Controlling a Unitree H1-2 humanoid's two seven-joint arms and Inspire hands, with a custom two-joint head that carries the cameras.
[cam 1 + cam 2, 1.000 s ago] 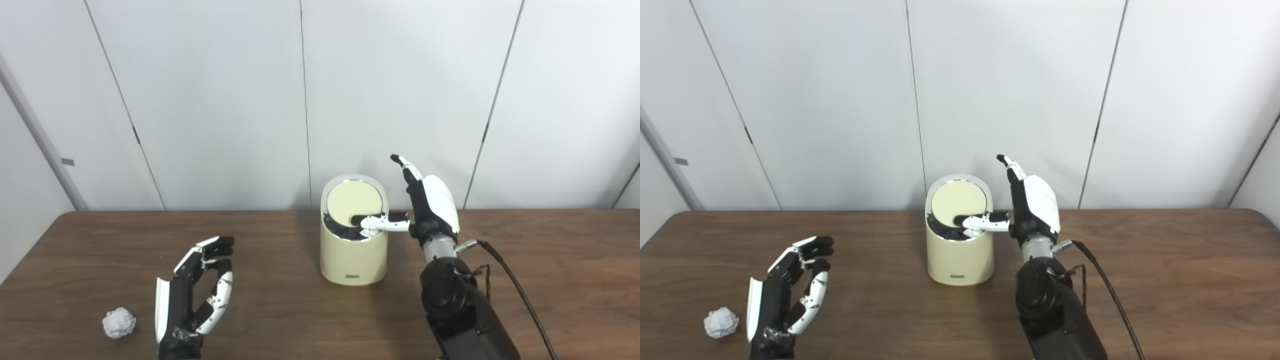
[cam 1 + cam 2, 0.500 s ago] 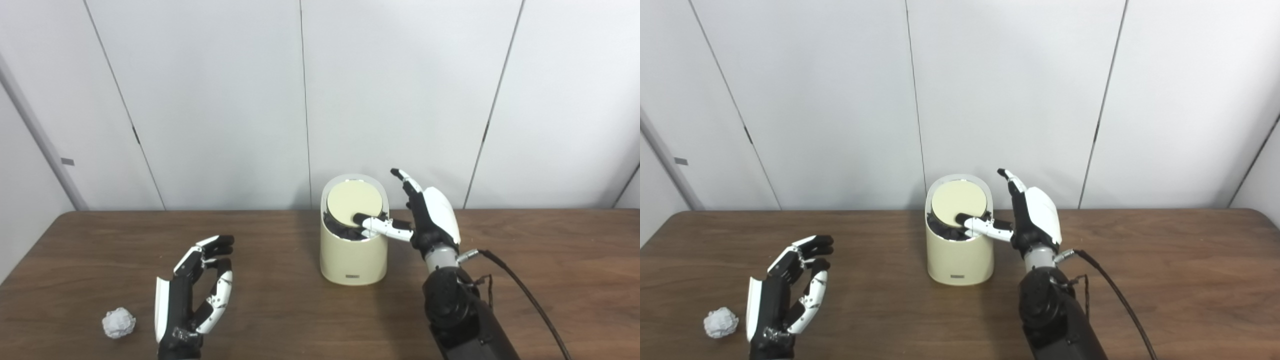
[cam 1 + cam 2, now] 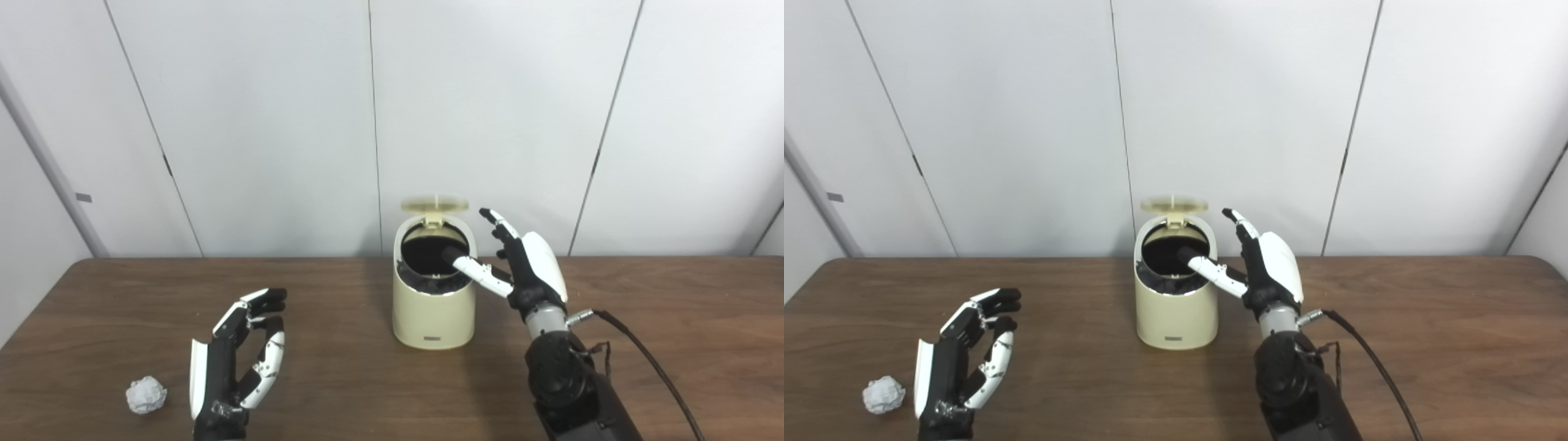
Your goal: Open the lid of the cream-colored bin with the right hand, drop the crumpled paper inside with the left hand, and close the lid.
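Wall (image 3: 490, 110): pale grey panels with thin vertical seams, filling the background behind everything.
Table (image 3: 343, 373): dark brown wood grain, spanning the full width.
Right arm (image 3: 572, 392): black, entering from the bottom right, with a black cable (image 3: 649, 367) trailing off the wrist across the tabletop.
Cream-colored bin (image 3: 433, 312): upright near the table's middle, towards the far edge; dark liner visible inside the round opening.
Lid (image 3: 435, 204): flipped up on its rear hinge, seen nearly edge-on above the opening.
Right hand (image 3: 527, 269): just beside the bin's right side, holding nothing, fingers spread and pointing up, thumb reaching left over the rim above the opening.
Left hand (image 3: 236, 361): near the front edge, left of the bin and well apart from it, empty, fingers loosely curled with gaps between them, palm facing right.
Crumpled paper (image 3: 146, 395): small white ball lying on the table, just left of the left hand, not touching it.
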